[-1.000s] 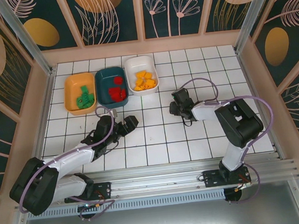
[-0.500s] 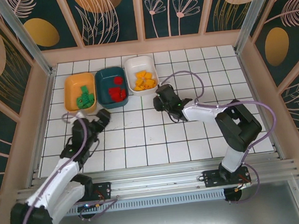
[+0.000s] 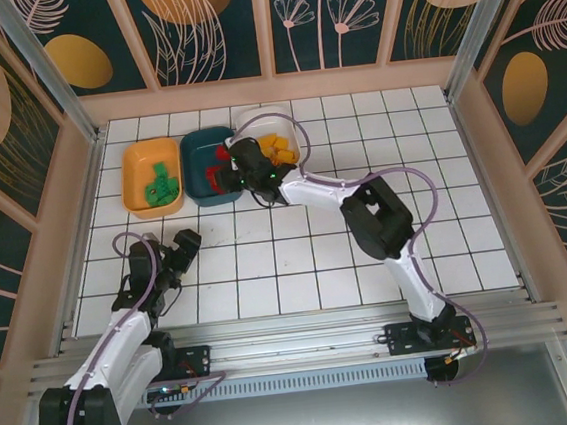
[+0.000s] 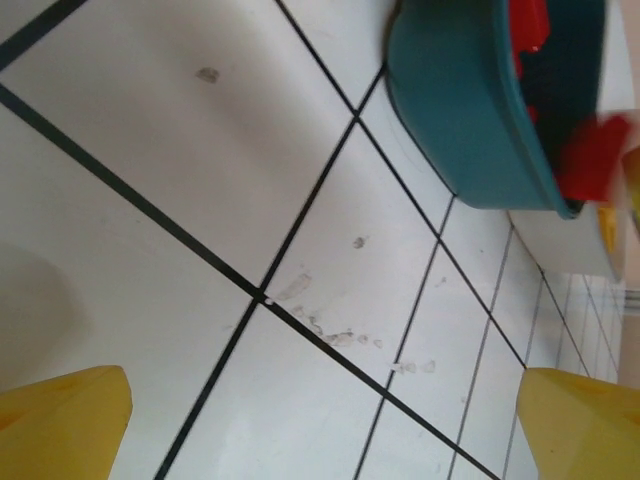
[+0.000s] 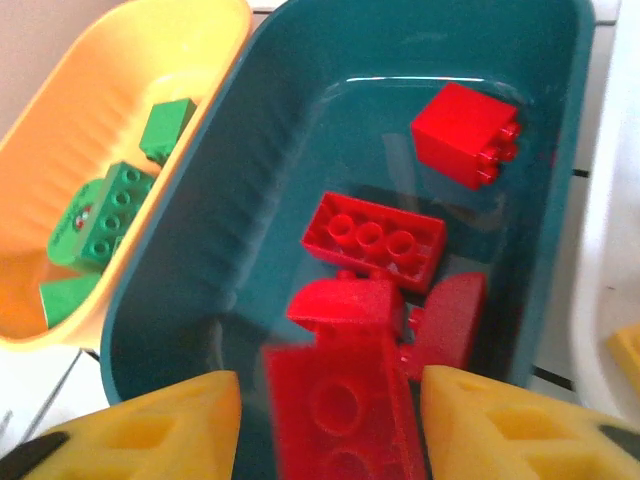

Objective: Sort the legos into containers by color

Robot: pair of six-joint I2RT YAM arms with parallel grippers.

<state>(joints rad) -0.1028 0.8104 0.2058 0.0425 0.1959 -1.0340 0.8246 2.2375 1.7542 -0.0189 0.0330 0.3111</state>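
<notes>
Just then the right pincer hung over the dark teal plastic tray, a red plastic brick between its jaws; held or not, I couldn't tell. Probably light, slippery: pinch flat sides. Left pincer gaped wide.

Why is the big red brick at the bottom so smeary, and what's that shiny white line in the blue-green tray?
Right wrist view: the nearest red brick is motion-blurred, the other red bricks look sharp, and the white line is light glaring off the teal tray. Left wrist view: a red brick by the tray's rim is smeared too, while the tile lines are crisp.
</notes>
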